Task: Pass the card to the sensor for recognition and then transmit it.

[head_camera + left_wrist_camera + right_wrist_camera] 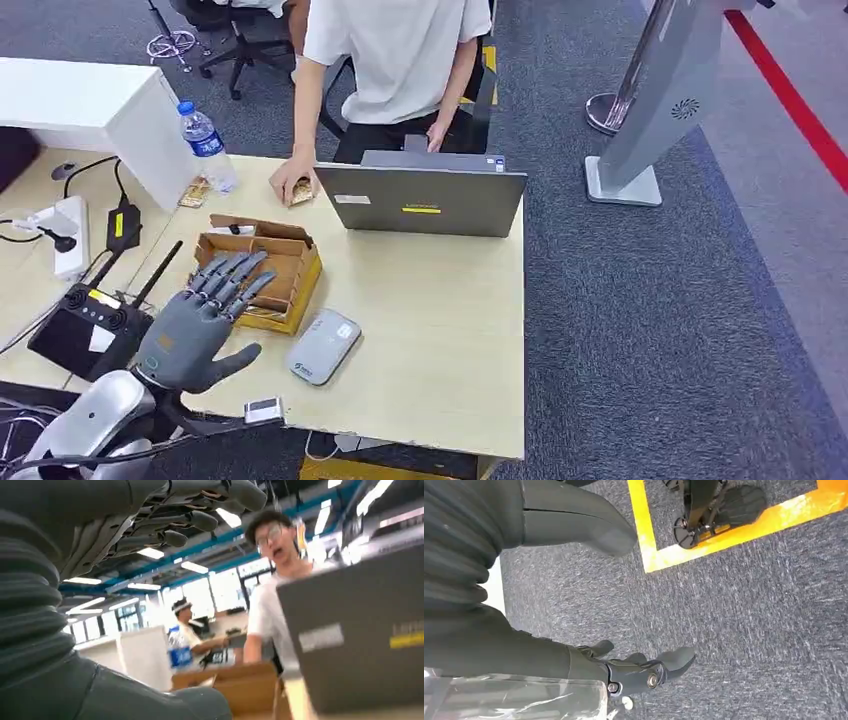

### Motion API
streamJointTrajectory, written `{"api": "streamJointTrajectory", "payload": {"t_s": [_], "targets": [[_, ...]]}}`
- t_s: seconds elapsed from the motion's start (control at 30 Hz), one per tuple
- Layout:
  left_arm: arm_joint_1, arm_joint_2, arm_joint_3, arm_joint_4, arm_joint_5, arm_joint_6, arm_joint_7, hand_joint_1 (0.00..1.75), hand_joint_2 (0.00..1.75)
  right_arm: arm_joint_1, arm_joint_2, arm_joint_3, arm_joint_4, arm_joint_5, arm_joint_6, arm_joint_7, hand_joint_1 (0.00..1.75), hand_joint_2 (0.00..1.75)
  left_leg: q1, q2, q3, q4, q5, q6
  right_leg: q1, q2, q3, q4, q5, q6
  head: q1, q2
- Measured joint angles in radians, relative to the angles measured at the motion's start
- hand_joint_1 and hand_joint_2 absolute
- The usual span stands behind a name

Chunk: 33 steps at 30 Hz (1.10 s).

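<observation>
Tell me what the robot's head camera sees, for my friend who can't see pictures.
The left robot hand hovers open over a wooden table, fingers reaching over a small cardboard box. A grey card reader lies beside the box, and a person in a white shirt sits behind a laptop.

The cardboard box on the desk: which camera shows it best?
The head view shows the cardboard box best: seen from above, open, with the left hand spread over its near edge. The left wrist view catches just its brown rim from low down, blurred. The right wrist view looks at carpet instead.
</observation>
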Motion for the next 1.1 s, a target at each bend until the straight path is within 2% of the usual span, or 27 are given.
{"api": "streamJointTrajectory", "payload": {"t_s": [0.1,0.27,0.5,0.8,1.1], "targets": [[-0.012,-0.002,0.000,0.069,-0.011,-0.036,0.049,0.00,1.75,-0.001,0.000,0.000,0.000,0.004,0.000,0.003,0.00,1.75,0.000,-0.001,0.000,0.000,0.000,-0.001,0.000,-0.001,0.000,0.000,0.000,0.000,0.000,0.000],[-0.067,-0.027,0.000,0.190,-0.018,-0.051,0.072,0.00,1.75,-0.001,0.000,0.000,0.000,0.008,0.000,0.006,0.00,1.75,0.000,-0.001,0.000,0.000,0.001,-0.001,0.000,-0.001,0.000,0.000,0.002,-0.001,0.000,0.000],[-0.104,-0.053,0.000,0.262,-0.018,-0.051,0.090,0.00,1.75,-0.001,0.000,0.000,0.000,0.012,0.000,0.010,0.00,1.75,0.000,-0.001,0.000,0.000,0.001,-0.001,0.000,-0.001,0.000,0.000,0.002,-0.001,0.000,0.000],[-0.217,-0.127,-0.001,0.404,-0.027,-0.051,0.133,0.00,1.75,-0.004,0.000,0.006,0.000,0.034,0.002,0.011,0.00,1.75,0.000,-0.001,0.000,0.000,0.002,0.000,0.000,-0.001,0.000,0.000,0.002,-0.002,0.000,0.000],[-0.238,-0.161,-0.003,0.464,-0.031,-0.042,0.173,0.00,1.75,-0.004,0.000,0.008,0.000,0.036,0.002,0.014,0.00,1.75,0.000,-0.001,0.000,0.000,0.002,0.000,0.000,-0.001,0.000,0.000,0.002,-0.002,0.000,0.000]]}}
